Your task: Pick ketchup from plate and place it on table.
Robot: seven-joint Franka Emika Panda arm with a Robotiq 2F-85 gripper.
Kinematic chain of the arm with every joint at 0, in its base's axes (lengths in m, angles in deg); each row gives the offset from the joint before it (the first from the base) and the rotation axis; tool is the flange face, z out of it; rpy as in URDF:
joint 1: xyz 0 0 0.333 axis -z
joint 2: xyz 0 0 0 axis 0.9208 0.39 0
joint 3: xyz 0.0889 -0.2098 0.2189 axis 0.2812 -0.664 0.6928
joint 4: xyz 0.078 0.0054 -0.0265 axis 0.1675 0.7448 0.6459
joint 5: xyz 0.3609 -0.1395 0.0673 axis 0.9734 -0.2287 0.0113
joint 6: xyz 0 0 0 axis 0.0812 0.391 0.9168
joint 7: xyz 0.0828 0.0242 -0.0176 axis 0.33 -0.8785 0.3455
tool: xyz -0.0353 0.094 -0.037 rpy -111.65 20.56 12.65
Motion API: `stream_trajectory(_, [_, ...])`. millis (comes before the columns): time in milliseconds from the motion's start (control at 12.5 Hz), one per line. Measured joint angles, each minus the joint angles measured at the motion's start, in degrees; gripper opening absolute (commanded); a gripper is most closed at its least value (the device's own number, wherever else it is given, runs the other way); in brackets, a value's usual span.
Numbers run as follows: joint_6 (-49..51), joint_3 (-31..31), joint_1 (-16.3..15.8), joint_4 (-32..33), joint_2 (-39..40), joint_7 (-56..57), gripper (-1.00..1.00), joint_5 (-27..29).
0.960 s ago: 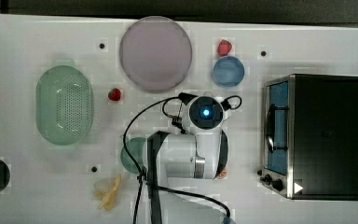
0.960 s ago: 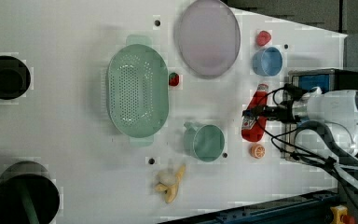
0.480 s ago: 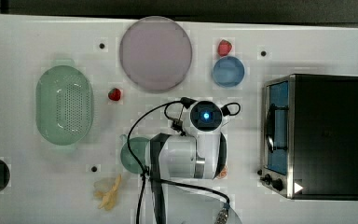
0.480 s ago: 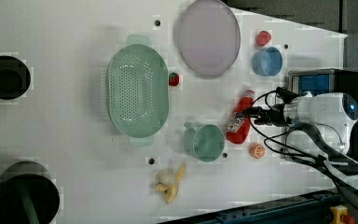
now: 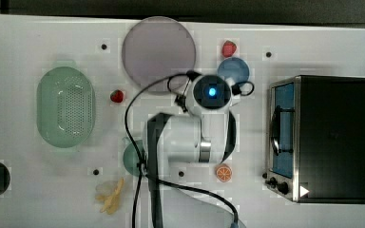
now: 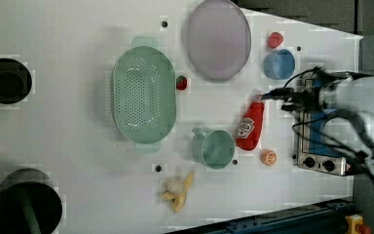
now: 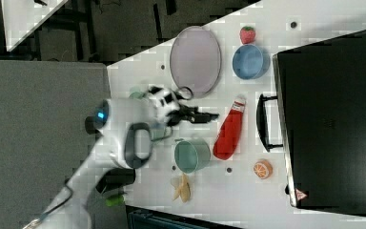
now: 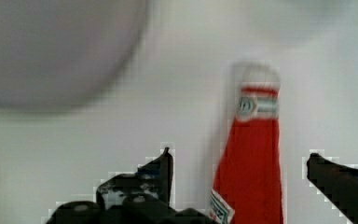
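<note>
The ketchup [image 6: 250, 127] is a small red bottle with a white label. It lies flat on the white table [image 6: 78, 146], apart from the pale lilac plate [image 6: 217, 39], between the teal cup and the oven. My gripper [image 8: 240, 156] is open, one finger on either side of the ketchup [image 8: 254, 163], touching nothing. In the right view the gripper [image 7: 212, 116] hovers beside the bottle's cap end, near the plate [image 7: 195, 59]. In the top view my arm covers the bottle, and the plate [image 5: 158, 52] holds nothing.
A green perforated basket [image 5: 65, 107] sits at the top view's left and a black toaster oven [image 5: 321, 137] at the top view's right. A blue bowl [image 5: 233, 70], a teal cup [image 6: 213, 148], two strawberries, an orange half [image 5: 224, 173] and a banana [image 5: 110, 195] lie around.
The gripper has opened and let go of the ketchup, which now lies on the table. The arm has moved toward the plate.
</note>
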Motion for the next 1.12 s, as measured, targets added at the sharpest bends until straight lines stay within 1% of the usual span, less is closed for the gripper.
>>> stream_trajectory(240, [10.8,1.33,0.62,-11.97,-2.78,-9.46,1.0,0.16])
stream_trajectory(400, [19.01,1.7,0.17,-20.31,-3.97,-14.37,1.0,1.13])
stream_trajectory(640, [29.6,2.37,-0.24,-30.89,-5.3,-17.5,1.0,1.06])
stream_trajectory(800, [36.44,2.55,-0.58,-36.03,-5.57,-18.73,1.0,0.99])
stream_trajectory(960, [41.68,2.92,-0.62,-38.61,-5.56,-19.41,1.0,0.71])
stream_trajectory(1120, [44.97,3.0,-0.85,-39.73,-5.56,-19.42,1.0,0.75])
